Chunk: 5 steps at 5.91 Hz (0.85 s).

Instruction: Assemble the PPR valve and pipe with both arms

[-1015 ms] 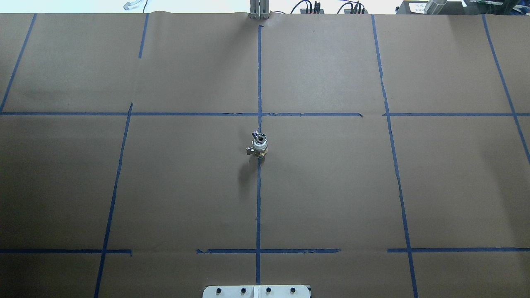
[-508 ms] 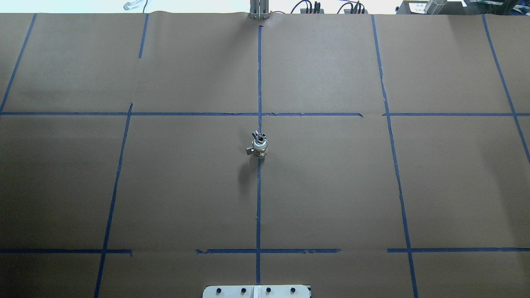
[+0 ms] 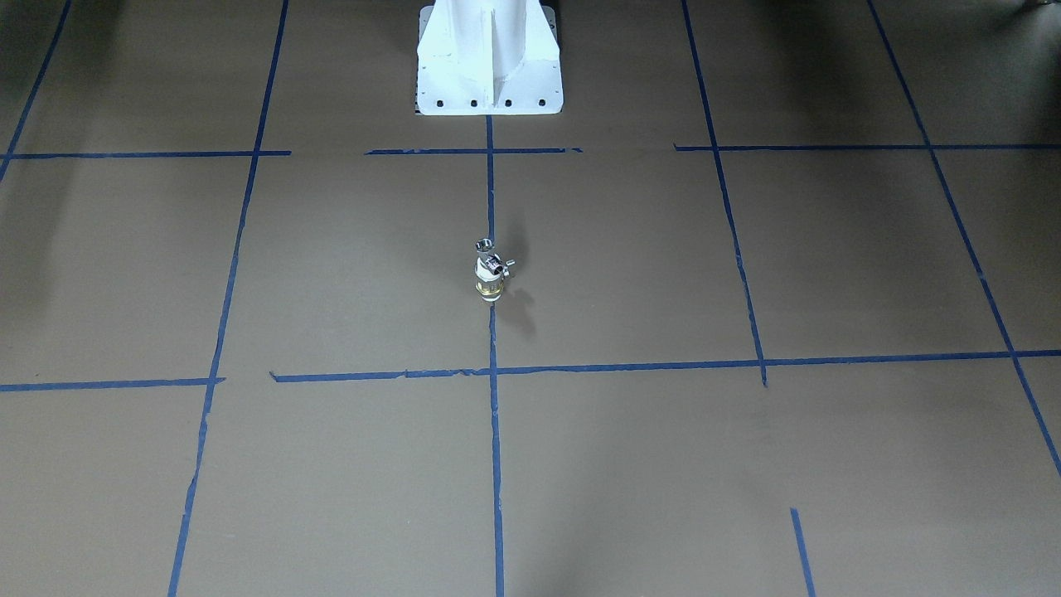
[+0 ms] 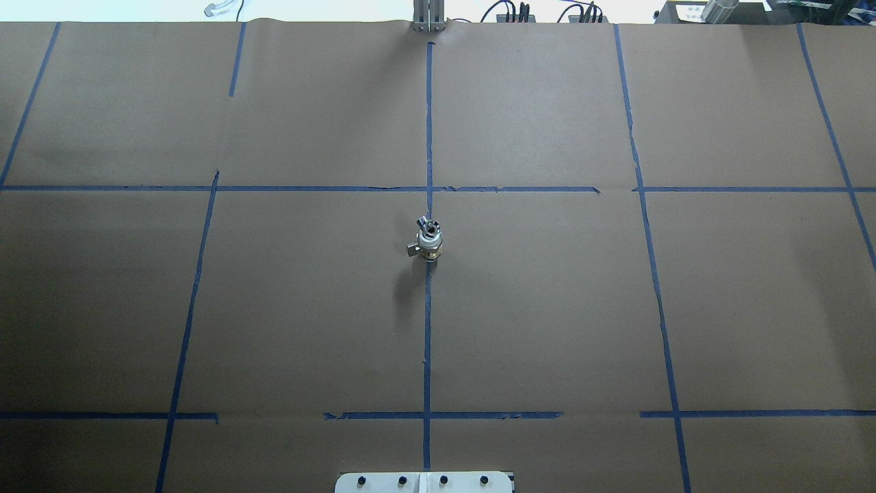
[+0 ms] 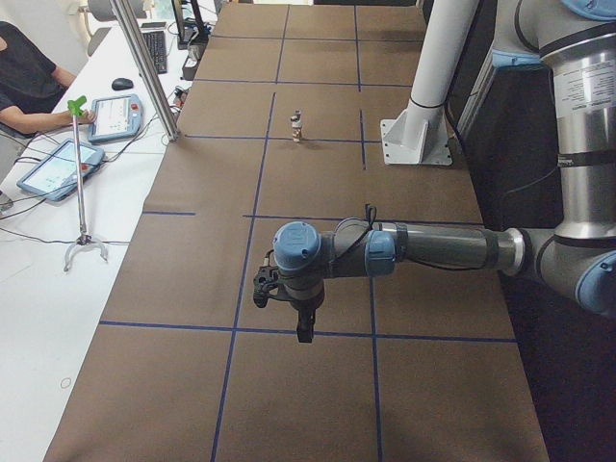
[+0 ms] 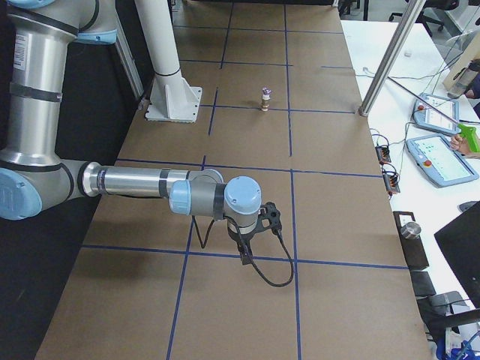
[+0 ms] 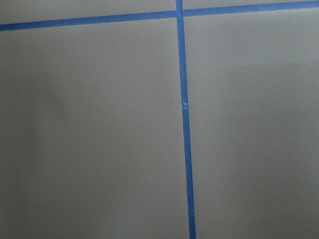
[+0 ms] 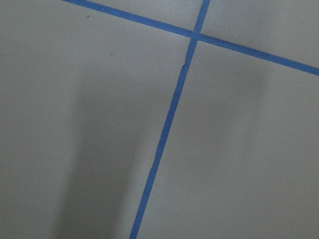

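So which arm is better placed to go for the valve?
Neither clearly. The PPR valve stands on the centre tape line, and the left gripper and right gripper hang far off on opposite sides. Slight lean right: the valve's side nub points toward the robot's left.

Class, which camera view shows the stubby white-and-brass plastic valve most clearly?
Overhead exterior: the white-and-brass valve stands upright mid-table, crisp and unblocked. Front-facing nearly matches; side views show it tiny; wrist views show only taped paper.

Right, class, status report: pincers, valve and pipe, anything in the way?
Left pincer and right pincer over the table ends, open or shut unclear. Valve upright mid-table, no pipe seen. Nothing seen in the way.
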Each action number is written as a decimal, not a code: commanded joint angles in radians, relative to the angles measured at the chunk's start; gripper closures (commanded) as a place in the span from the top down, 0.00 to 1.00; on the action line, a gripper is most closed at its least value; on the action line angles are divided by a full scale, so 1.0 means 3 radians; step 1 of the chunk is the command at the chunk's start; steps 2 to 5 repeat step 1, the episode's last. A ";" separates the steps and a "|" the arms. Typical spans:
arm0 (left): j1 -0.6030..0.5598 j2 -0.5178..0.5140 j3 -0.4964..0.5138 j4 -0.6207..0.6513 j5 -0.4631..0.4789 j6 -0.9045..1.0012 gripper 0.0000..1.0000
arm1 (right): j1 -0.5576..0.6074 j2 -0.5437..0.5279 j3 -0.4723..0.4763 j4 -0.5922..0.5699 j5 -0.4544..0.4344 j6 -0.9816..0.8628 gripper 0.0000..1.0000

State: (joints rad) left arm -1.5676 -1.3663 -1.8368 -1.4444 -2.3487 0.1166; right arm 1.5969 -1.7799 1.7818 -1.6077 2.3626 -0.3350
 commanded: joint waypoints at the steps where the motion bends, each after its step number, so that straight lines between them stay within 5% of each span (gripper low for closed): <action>1: 0.0000 0.0004 0.0002 -0.0007 0.0006 0.0000 1.00 | 0.0000 0.0001 0.0007 0.0000 0.0004 -0.0003 1.00; 5: 0.0000 0.0004 0.0002 -0.0007 0.0006 0.0000 1.00 | 0.0000 0.0001 0.0007 0.0000 0.0004 -0.0003 1.00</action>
